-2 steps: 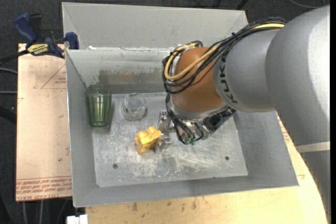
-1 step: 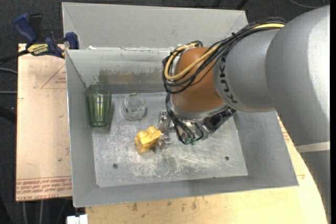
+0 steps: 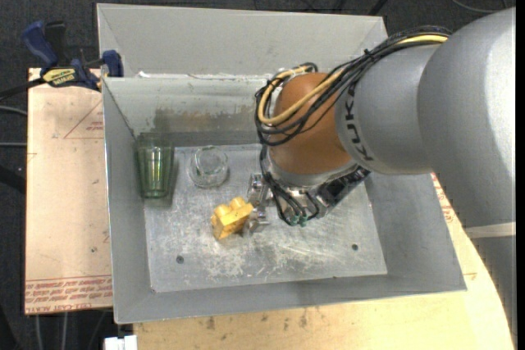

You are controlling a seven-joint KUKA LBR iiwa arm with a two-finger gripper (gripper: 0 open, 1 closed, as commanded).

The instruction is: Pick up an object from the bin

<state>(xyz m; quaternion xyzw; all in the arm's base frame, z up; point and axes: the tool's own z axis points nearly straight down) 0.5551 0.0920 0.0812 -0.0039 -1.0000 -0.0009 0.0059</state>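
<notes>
A small yellow lump, blocky and uneven with a paler upper face, lies on the floor of the bin, a little left of its middle and nearer the front edge than the back wall. Its longer side runs slantwise, front-left to back-right, well apart from every wall.

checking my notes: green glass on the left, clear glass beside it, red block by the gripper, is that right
Not quite: the block by the gripper is yellow, not red, as the camera view shows. The green glass is on the left with the clear glass beside it.
</notes>
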